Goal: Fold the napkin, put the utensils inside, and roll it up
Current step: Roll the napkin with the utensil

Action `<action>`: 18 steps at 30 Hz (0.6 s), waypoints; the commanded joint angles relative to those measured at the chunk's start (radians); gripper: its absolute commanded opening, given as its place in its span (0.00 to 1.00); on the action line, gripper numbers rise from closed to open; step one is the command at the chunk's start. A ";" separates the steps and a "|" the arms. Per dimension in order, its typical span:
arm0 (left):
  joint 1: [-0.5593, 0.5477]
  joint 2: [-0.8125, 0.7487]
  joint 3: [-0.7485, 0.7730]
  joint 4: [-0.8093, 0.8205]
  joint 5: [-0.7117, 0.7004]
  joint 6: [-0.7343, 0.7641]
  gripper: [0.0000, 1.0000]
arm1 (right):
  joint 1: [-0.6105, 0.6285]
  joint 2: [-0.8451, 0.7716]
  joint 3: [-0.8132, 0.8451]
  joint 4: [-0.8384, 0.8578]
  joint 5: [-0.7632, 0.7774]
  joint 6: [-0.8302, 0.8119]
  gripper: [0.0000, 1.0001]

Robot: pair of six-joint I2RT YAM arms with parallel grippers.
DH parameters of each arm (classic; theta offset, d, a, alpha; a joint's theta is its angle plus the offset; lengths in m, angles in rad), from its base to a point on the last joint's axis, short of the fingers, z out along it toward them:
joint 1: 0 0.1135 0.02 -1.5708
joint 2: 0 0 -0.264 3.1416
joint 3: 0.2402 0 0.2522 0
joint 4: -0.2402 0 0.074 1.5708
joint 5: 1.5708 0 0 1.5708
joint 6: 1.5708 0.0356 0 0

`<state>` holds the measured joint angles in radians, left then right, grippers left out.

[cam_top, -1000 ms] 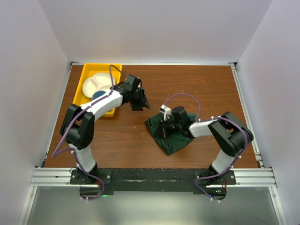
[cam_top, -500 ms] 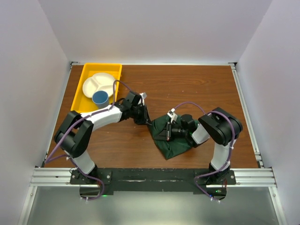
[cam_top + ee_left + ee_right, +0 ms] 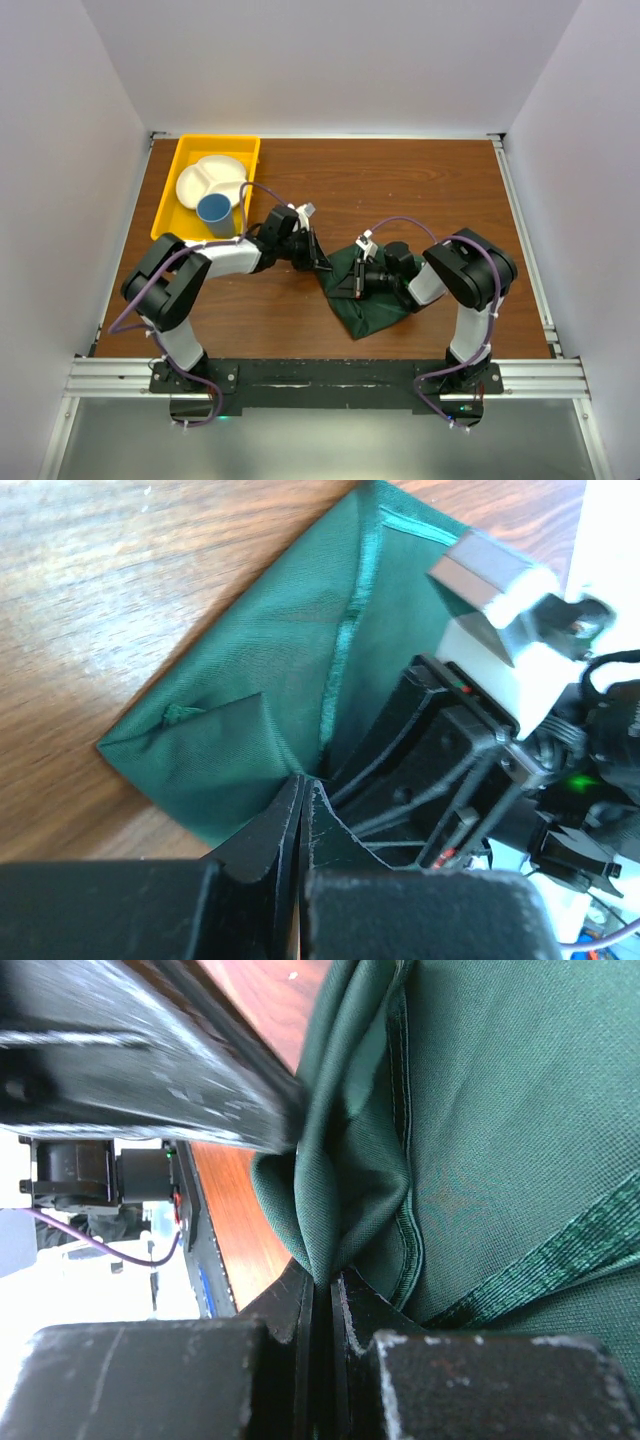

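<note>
The dark green napkin lies crumpled on the wooden table in front of the right arm. My left gripper reaches its upper left corner. In the left wrist view the left gripper is shut with the napkin's edge pinched at its tips. My right gripper rests on the cloth from the right. Seen from the right wrist, the right gripper is shut on a raised fold of the napkin. The two grippers nearly touch. The utensils are out of view.
A yellow tray stands at the back left and holds a white divided plate and a blue cup. White walls close in the table on three sides. A metal rail runs along the right edge.
My left arm swung from beside the tray down to the napkin's corner, and its jaws closed there. The right gripper barely moved over the napkin, staying shut.
</note>
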<state>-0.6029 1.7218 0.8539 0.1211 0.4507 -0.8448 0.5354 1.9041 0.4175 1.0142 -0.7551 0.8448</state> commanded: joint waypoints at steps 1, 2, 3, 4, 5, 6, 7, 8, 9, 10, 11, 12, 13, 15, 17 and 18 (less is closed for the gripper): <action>-0.006 0.051 -0.033 0.138 0.025 -0.037 0.01 | 0.001 0.010 -0.009 -0.216 0.105 -0.078 0.00; -0.008 0.061 -0.042 0.144 0.026 -0.036 0.01 | 0.000 -0.002 -0.008 -0.223 0.108 -0.076 0.00; -0.006 0.071 -0.050 0.167 0.026 -0.040 0.01 | 0.001 -0.007 -0.008 -0.236 0.117 -0.075 0.00; -0.008 0.084 -0.059 0.184 0.031 -0.042 0.01 | 0.001 -0.011 -0.011 -0.242 0.123 -0.075 0.01; -0.008 0.088 -0.071 0.196 0.031 -0.039 0.00 | 0.000 -0.022 -0.010 -0.253 0.128 -0.084 0.01; -0.009 0.096 -0.073 0.207 0.028 -0.033 0.00 | 0.000 -0.030 -0.005 -0.294 0.134 -0.090 0.02; -0.009 0.114 -0.072 0.207 0.020 -0.025 0.00 | 0.000 -0.037 0.000 -0.313 0.143 -0.099 0.03; -0.011 0.123 -0.069 0.206 0.020 -0.019 0.00 | -0.002 -0.056 0.003 -0.330 0.146 -0.116 0.03; -0.011 0.134 -0.072 0.201 0.020 -0.008 0.00 | 0.000 -0.069 0.007 -0.386 0.155 -0.127 0.05; -0.012 0.148 -0.075 0.201 0.013 -0.002 0.00 | -0.002 -0.083 0.026 -0.428 0.175 -0.142 0.07; -0.017 0.154 -0.093 0.204 0.008 0.003 0.00 | 0.001 -0.100 0.038 -0.471 0.186 -0.179 0.10; -0.017 0.160 -0.105 0.216 0.005 0.012 0.00 | 0.001 -0.134 0.049 -0.561 0.198 -0.199 0.13; -0.017 0.173 -0.114 0.222 -0.001 0.013 0.00 | 0.000 -0.154 0.075 -0.609 0.213 -0.217 0.16; -0.017 0.185 -0.153 0.259 -0.001 0.013 0.00 | 0.001 -0.198 0.104 -0.746 0.269 -0.275 0.26; -0.018 0.203 -0.179 0.276 -0.010 0.016 0.00 | 0.000 -0.217 0.145 -0.822 0.301 -0.323 0.29; -0.018 0.214 -0.184 0.285 -0.017 0.023 0.00 | 0.001 -0.223 0.159 -0.888 0.312 -0.337 0.32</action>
<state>-0.6147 1.8645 0.7464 0.4610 0.4911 -0.8803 0.5449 1.7031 0.5274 0.5041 -0.6464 0.6750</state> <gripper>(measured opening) 0.019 0.271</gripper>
